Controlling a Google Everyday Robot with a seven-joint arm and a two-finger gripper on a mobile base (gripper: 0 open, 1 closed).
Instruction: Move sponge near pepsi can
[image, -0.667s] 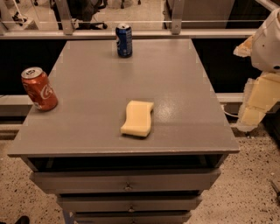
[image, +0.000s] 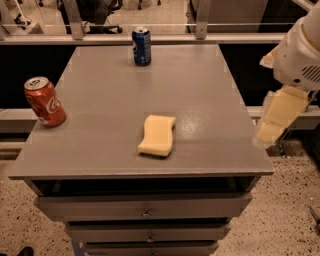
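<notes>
The pale yellow sponge (image: 157, 135) lies flat on the grey cabinet top (image: 100, 145), near its front middle. The dark blue pepsi can (image: 141, 46) stands upright at the far edge, left of centre, well apart from the sponge. My gripper (image: 277, 117) hangs off the right side of the cabinet, below the white arm housing (image: 300, 55), level with the sponge but well to its right. It touches nothing on the top.
A red Coca-Cola can (image: 45, 101) stands upright near the left edge. The cabinet has drawers (image: 145, 207) below the front edge. A railing (image: 200, 22) runs behind the far edge. The floor is speckled.
My gripper has shifted a little to the left, closer to the cabinet's right edge. The sponge and both cans have not moved.
</notes>
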